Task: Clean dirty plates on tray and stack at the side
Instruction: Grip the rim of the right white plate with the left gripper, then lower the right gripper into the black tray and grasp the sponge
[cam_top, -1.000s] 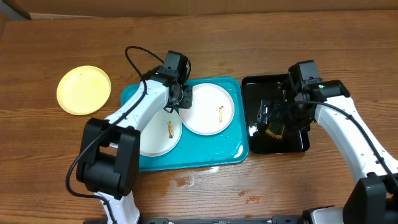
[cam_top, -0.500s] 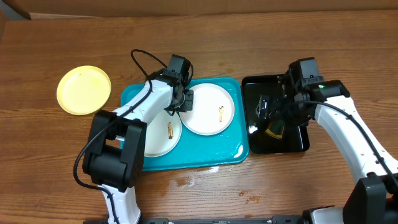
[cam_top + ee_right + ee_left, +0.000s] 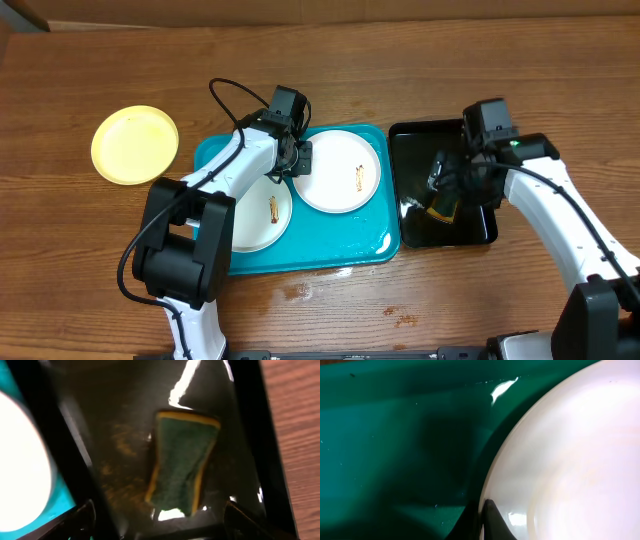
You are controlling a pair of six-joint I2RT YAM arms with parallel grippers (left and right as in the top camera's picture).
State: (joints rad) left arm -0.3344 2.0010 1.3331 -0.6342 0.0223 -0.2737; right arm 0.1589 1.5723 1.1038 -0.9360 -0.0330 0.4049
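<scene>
Your left fingers (image 3: 493,521) are pinched closed on the rim of the right-hand white plate (image 3: 338,173) on the turquoise tray (image 3: 350,250); your right fingers (image 3: 240,516) stand wide over the green sponge (image 3: 181,462) in the black tray (image 3: 470,232).

Turquoise tray (image 3: 340,242); white plate (image 3: 335,185) and second white plate (image 3: 255,225) (both brown-smeared); yellow plate (image 3: 135,145); black tray (image 3: 478,228); green sponge (image 3: 182,467), yellow-edged; wood-grain surface (image 3: 400,60).
</scene>
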